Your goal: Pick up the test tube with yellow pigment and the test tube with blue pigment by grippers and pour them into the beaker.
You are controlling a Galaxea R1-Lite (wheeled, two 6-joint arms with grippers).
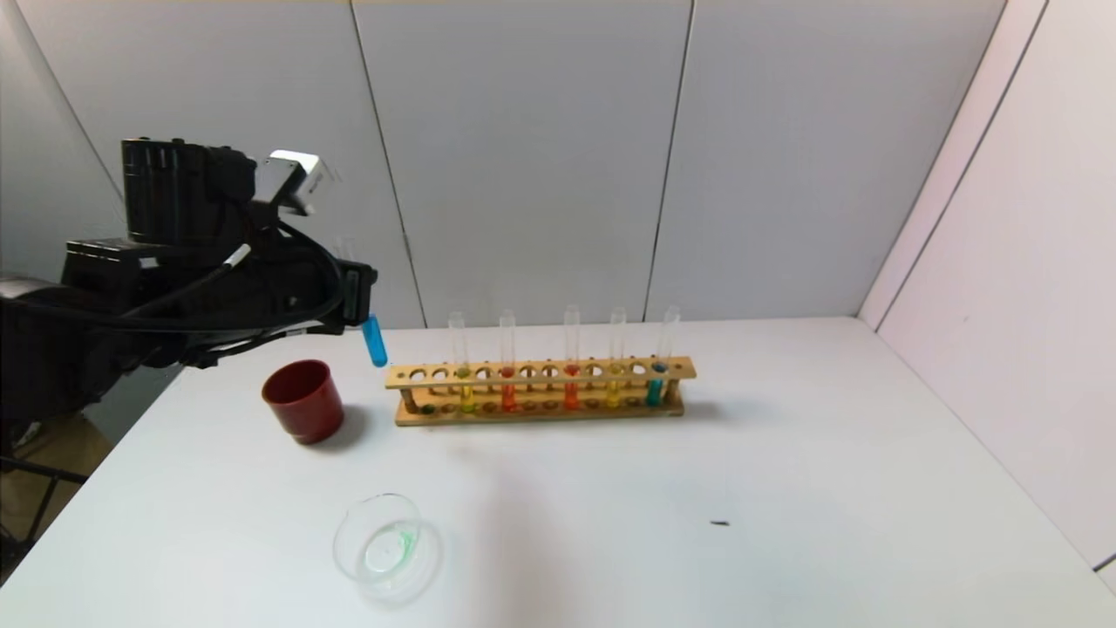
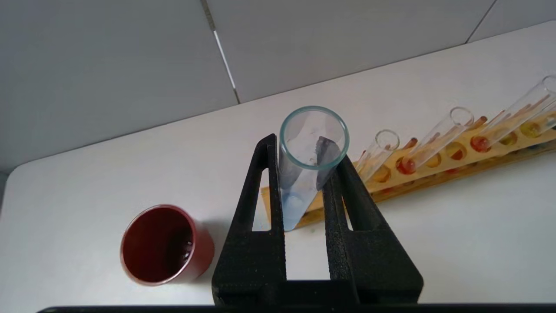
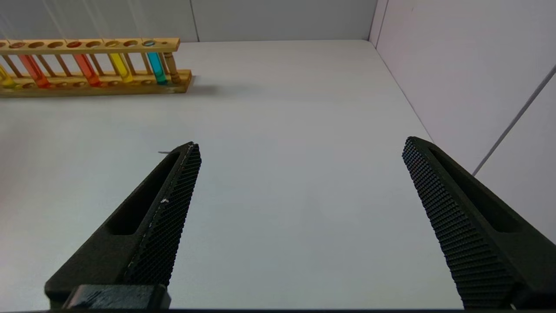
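Note:
My left gripper (image 1: 356,296) is shut on the test tube with blue pigment (image 1: 375,340) and holds it upright in the air, above the left end of the wooden rack (image 1: 540,408). In the left wrist view the fingers (image 2: 260,182) clamp the tube (image 2: 312,139) just below its open mouth. A test tube with yellow pigment (image 1: 614,391) stands in the rack, and another yellow one (image 1: 466,397) stands near the rack's left end. The beaker (image 1: 385,548) sits near the table's front, with a green trace on its bottom. My right gripper (image 3: 302,150) is open and empty over bare table.
A dark red cup (image 1: 303,401) stands left of the rack, below my left arm. The rack also holds two orange-red tubes (image 1: 508,394) and a teal-blue tube (image 1: 654,391) at its right end. A small dark speck (image 1: 719,523) lies on the table. Walls close the back and right.

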